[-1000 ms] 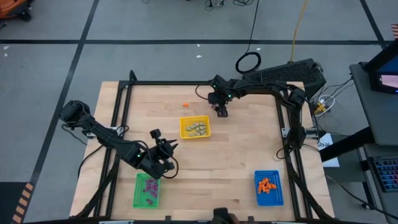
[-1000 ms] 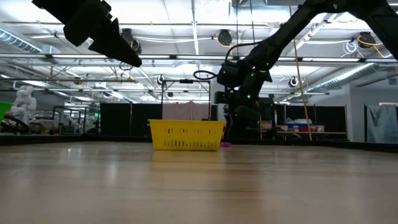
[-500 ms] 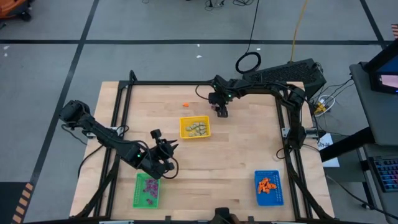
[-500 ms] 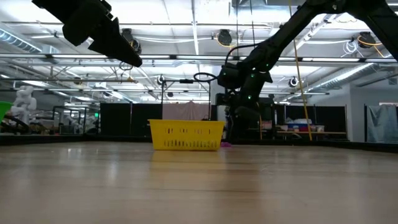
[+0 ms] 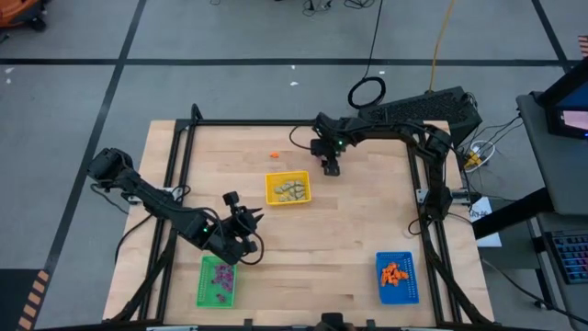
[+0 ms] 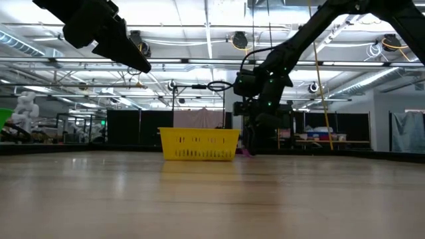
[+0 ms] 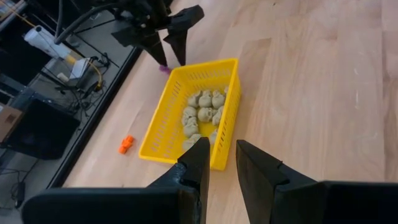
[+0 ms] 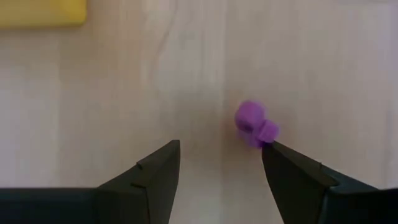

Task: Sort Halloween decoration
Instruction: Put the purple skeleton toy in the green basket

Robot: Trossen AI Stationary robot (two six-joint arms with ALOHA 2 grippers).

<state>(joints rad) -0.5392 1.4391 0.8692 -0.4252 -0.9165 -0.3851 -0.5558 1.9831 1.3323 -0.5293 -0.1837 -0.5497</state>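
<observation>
Three small plastic trays sit on my pale wooden table (image 5: 349,230) in the overhead view: a yellow slotted tray (image 5: 288,189) of beige-grey trinkets near the middle, a green tray (image 5: 218,281) of purple trinkets at the near left, and a blue tray (image 5: 397,277) of orange trinkets at the near right, so each colour has its own home. One stray orange trinket (image 5: 274,154) lies loose beyond the yellow tray. My right gripper (image 5: 330,168) hangs low just beside that tray's far right corner; my left gripper (image 5: 241,237) waits above bare wood between the green and yellow trays. From table height, the right gripper (image 6: 250,147) reaches down almost to the wood behind the yellow tray, with a speck of purple at its tip. My left wrist camera looks past its own narrowly parted fingers, which hold nothing, to the beige-grey trinkets (image 7: 204,114) heaped in the yellow tray. My right wrist camera shows a small purple trinket (image 8: 254,124) lying on the wood, touching one finger (image 8: 292,174), jaws spread wide and not yet closed; I judge I am lining up to pinch it for the green tray. I can read no labels or writing anywhere.
</observation>
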